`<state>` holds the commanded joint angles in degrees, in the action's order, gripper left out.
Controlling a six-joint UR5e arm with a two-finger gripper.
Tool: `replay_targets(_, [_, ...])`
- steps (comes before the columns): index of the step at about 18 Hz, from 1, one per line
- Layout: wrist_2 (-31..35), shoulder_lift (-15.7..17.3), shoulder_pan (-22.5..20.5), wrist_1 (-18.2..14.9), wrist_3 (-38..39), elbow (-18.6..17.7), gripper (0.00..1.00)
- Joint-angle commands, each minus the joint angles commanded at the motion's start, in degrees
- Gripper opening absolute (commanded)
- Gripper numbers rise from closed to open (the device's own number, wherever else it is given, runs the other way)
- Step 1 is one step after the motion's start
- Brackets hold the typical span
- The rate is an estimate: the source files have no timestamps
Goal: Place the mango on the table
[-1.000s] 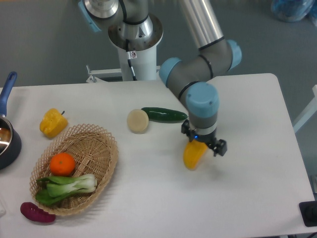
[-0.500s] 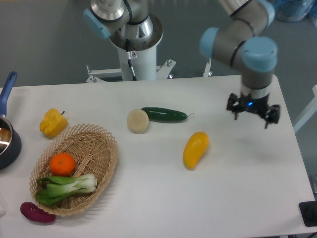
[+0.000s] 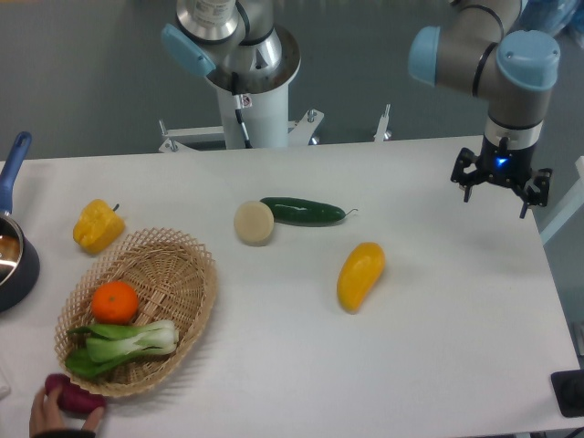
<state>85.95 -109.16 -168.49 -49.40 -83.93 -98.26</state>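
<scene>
White worktop [image 3: 274, 365] carries, left to right, a wicker basket [image 3: 187, 274], a cucumber [image 3: 303, 212], then the mango [image 3: 359, 276], lying free near centre, tilted. Far right, the gripper [image 3: 500, 186] hangs above the worktop edge, well apart from the mango; fingers [image 3: 467, 173] spread wide, holding nothing.

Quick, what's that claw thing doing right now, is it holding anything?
Gripper: open, holding nothing, up near the right edge of the table. The mango lies free on the tabletop.
</scene>
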Motion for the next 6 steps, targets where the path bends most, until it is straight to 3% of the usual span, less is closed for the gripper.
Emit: replay_targets(6, [0.1, 0.0, 0.4, 0.1, -0.5, 0.7, 1.0])
